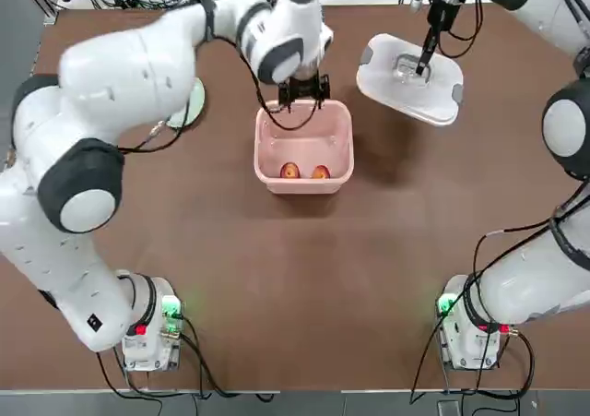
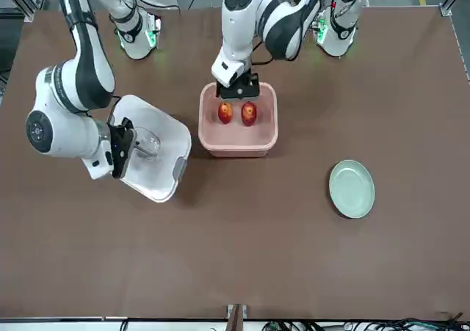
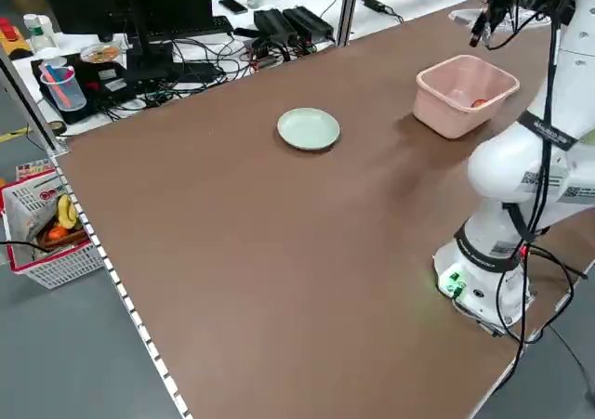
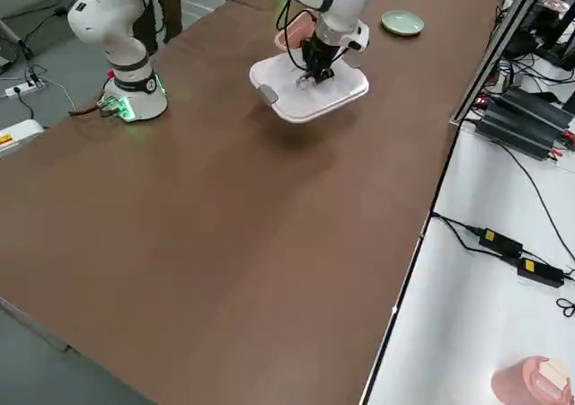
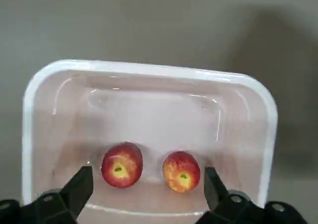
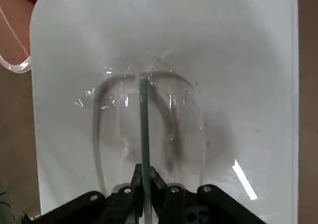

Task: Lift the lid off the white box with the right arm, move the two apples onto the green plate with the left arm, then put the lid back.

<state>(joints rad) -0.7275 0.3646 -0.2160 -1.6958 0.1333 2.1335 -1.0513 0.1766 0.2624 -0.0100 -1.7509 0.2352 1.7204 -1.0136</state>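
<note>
two apples (image 1: 305, 172) in box (image 1: 338, 139), lid (image 1: 406, 89) right, plate (image 2: 352, 189) left

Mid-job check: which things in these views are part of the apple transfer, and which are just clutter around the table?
In the job:
- lid, held off the box by the right hand
- white box, open
- two apples inside it
- green plate, bare
- left hand, open over the box

Lying about:
- red-rimmed basket beside the table
- cables and power bricks on the side bench

White box (image 1: 304, 148) uncovered, apples (image 5: 149, 167) reachable from above; lid (image 1: 410, 79) held aside.
</note>
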